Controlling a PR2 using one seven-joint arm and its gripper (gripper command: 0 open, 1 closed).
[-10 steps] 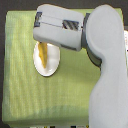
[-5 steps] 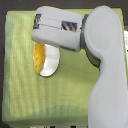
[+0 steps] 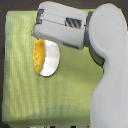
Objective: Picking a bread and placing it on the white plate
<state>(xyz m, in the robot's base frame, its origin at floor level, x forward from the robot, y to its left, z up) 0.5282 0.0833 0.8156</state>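
Note:
The bread (image 3: 38,56) is a golden-orange pointed loaf lying lengthwise over the left edge of the white plate (image 3: 52,62). The plate's bare white surface shows to the bread's right. Both rest on a green cloth. My gripper (image 3: 38,35) hangs directly above the upper end of the bread, and its bulky white body covers the loaf's top and the plate's far rim. The fingertips are hidden under that body, so I cannot see whether they close on the bread.
A yellow-green cloth (image 3: 22,92) covers the table, with dark borders at the exterior view's left and top. My large white forearm (image 3: 111,80) fills the exterior view's right side from top to bottom.
The bread has shifted from the middle of the plate to its left edge. The gripper has stayed almost in the same place above it.

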